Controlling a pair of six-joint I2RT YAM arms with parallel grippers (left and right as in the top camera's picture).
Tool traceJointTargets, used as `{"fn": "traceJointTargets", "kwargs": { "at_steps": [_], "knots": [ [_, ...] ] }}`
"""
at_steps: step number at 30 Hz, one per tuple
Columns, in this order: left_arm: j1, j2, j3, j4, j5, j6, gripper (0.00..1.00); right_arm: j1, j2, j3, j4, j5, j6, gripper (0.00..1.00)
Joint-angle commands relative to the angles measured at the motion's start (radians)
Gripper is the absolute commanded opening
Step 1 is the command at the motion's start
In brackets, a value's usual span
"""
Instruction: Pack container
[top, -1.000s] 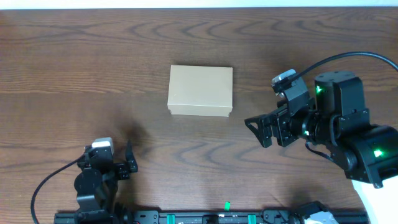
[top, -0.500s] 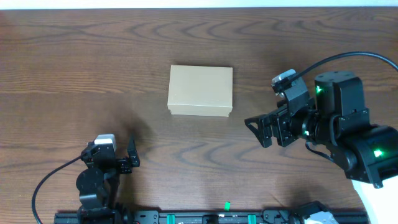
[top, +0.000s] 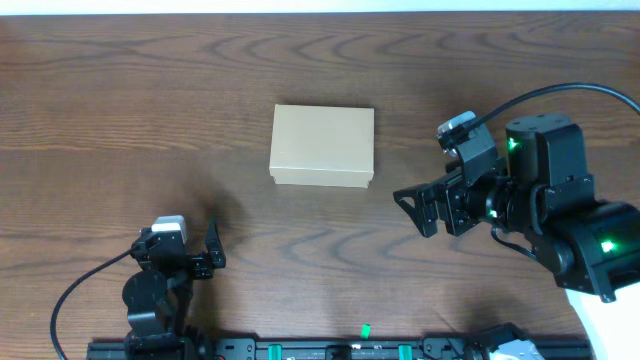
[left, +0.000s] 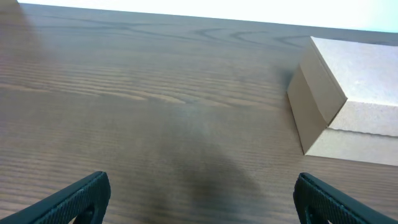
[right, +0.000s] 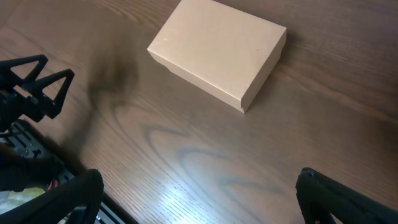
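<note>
The container (top: 322, 146) is a plain tan cardboard box, lid shut, near the middle of the table. It shows at the right edge of the left wrist view (left: 348, 99) and at the top of the right wrist view (right: 219, 50). My left gripper (top: 210, 250) is open and empty near the front left, well short of the box; its jaws show in its wrist view (left: 202, 199). My right gripper (top: 412, 208) is open and empty, to the right of the box and slightly nearer the front; its jaws show in its wrist view (right: 199, 196).
The dark wooden table (top: 120, 100) spreads around the box. A black rail with green lights (top: 340, 350) runs along the front edge. The left arm's fingers (right: 37, 87) show at the left of the right wrist view.
The left arm has shifted slightly to the right and turned a little near the front edge. The right arm and the box have not moved.
</note>
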Motion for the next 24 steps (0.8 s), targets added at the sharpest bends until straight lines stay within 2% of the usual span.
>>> {"fn": "traceJointTargets", "kwargs": {
  "at_steps": [1, 21, 24],
  "knots": [
    [0.003, -0.006, -0.022, 0.004, 0.007, -0.004, 0.95, 0.008, 0.0, 0.011, 0.0, 0.003, -0.004, 0.99],
    [0.003, -0.006, -0.022, 0.004, 0.007, -0.004, 0.95, 0.008, 0.0, 0.012, 0.0, 0.003, -0.005, 0.99],
    [0.003, -0.006, -0.022, 0.004, 0.007, -0.004, 0.95, 0.008, -0.003, 0.012, -0.006, 0.071, -0.005, 0.99]
  ]
}}
